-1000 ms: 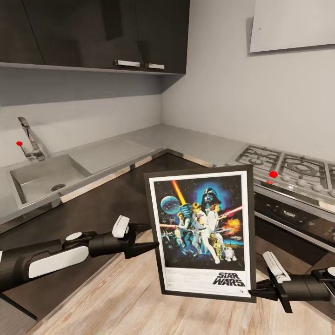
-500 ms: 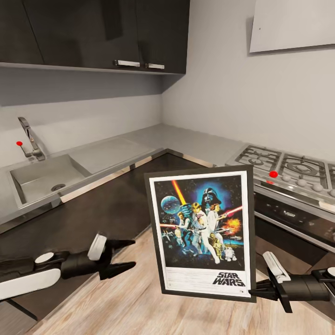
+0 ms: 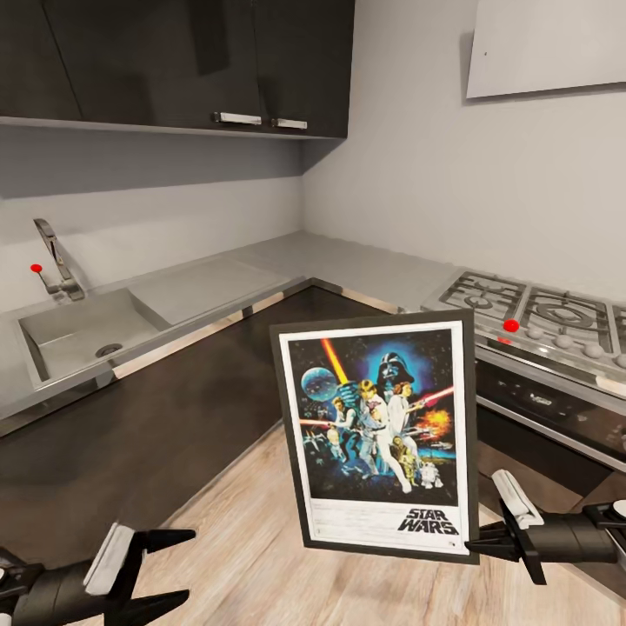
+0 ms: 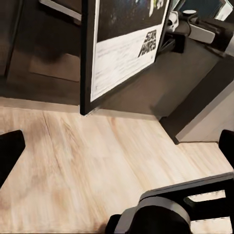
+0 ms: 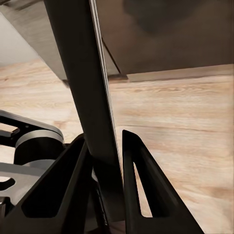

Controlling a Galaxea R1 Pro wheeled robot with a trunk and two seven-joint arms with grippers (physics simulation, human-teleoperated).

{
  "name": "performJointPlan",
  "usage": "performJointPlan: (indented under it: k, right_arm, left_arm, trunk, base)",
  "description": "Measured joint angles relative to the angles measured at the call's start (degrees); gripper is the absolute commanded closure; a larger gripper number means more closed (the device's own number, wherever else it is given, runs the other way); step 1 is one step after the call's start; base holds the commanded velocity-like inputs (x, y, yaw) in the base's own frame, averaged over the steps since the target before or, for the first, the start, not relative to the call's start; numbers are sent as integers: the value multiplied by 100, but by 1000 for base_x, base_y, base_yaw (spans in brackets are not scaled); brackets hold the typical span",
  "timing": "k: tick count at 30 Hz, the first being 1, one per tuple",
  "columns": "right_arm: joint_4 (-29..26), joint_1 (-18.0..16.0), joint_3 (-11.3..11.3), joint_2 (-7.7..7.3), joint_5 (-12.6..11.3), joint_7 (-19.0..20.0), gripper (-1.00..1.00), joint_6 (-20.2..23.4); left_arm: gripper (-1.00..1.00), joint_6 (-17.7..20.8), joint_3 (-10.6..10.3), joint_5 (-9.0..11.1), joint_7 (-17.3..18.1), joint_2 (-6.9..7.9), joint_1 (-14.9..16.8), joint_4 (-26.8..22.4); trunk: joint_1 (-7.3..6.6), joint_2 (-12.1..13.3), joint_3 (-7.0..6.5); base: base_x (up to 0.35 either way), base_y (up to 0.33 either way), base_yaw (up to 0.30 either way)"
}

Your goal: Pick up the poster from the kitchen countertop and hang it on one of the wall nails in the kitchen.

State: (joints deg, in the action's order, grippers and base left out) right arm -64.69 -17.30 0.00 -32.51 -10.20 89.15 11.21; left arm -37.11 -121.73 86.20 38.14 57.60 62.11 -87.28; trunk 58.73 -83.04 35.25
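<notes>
Colourful black-framed Star Wars poster [image 3: 380, 435] upright in air above wood-plank floor [image 3: 261, 556], in front of grey steel-edged L-shaped tabletop [image 3: 348, 261]. Right hand [image 3: 476, 546] clamped on poster's lower right corner, frame between fingers [image 5: 141, 185]. Left hand [image 3: 178, 567] spread wide, holding nothing, low, well left of poster.

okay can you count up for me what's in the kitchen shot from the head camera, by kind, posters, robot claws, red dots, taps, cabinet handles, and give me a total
Posters: 1, the poster.
Robot claws: 2, left claw and right claw.
Red dots: 2, by the tap and on the hob.
Taps: 1.
Cabinet handles: 2.
Total: 8
</notes>
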Motion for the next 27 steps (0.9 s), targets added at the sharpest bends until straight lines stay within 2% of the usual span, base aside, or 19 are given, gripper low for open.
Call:
performJointPlan:
  k: [2,4,7,13,16,17,18,19,20,22,23,25,26,27]
  right_arm:
    - [7,-1,-11,0,8,-38,100,1]
    - [14,-1,-15,1,11,-57,100,0]
    - [81,-2,-30,-1,13,-68,100,-1]
    - [214,-5,-50,-4,7,-80,100,-2]
    - [230,-6,-68,-4,7,-119,100,-2]
    - [236,-7,-142,-3,8,-195,100,-1]
    - [243,-7,-190,-1,8,-238,100,-1]
    - [249,-6,-232,0,9,-274,100,-1]
    - [251,-5,-248,0,8,-289,100,-2]
    - [252,-5,-261,1,8,-298,100,-2]
    - [253,-6,-269,0,9,-303,100,-2]
    - [257,-6,-274,0,8,-307,100,-2]
    - [259,-6,-277,1,8,-309,100,-3]
    - [260,-6,-278,1,8,-310,100,-5]
  left_arm:
    - [-100,-43,-140,5,-324,25,0,3]
    - [-100,-58,-194,8,-551,34,1,4]
    - [-100,-63,-227,26,-703,39,0,4]
    - [-100,-54,-243,375,-799,42,-1,31]
    - [-100,-30,-247,779,-825,0,-3,254]
    - [-100,11,-248,1032,-831,-102,-3,453]
    - [-100,58,-249,1157,-836,-226,-4,648]
    - [-100,160,-251,1401,-926,-518,-4,1011]
    - [-100,244,-252,1550,-1060,-755,-2,1258]
    - [-100,311,-253,1653,-1209,-979,-1,1456]
    - [-100,360,-255,1726,-1362,-1204,-1,1652]
    - [-100,396,-254,1785,-1555,-1503,-14,1954]
    - [-100,436,-254,1820,-1717,-1774,-55,2271]
    - [-100,465,-254,1843,-1780,-1900,-86,2428]
  trunk:
    - [0,0,0]
    - [0,0,0]
    - [0,0,0]
    - [0,0,0]
    - [0,0,0]
    - [0,0,0]
    - [0,0,0]
    - [1,1,0]
    - [0,0,0]
    - [0,0,0]
    - [0,0,0]
    - [0,0,0]
    - [1,0,0]
    - [0,0,0]
  base:
    - [0,0,0]
    - [0,0,0]
    - [0,0,0]
    - [0,0,0]
    - [0,0,0]
    - [0,0,0]
    - [0,0,0]
    - [0,0,0]
    - [0,0,0]
    - [0,0,0]
    - [0,0,0]
    - [0,0,0]
    - [0,0,0]
    - [0,0,0]
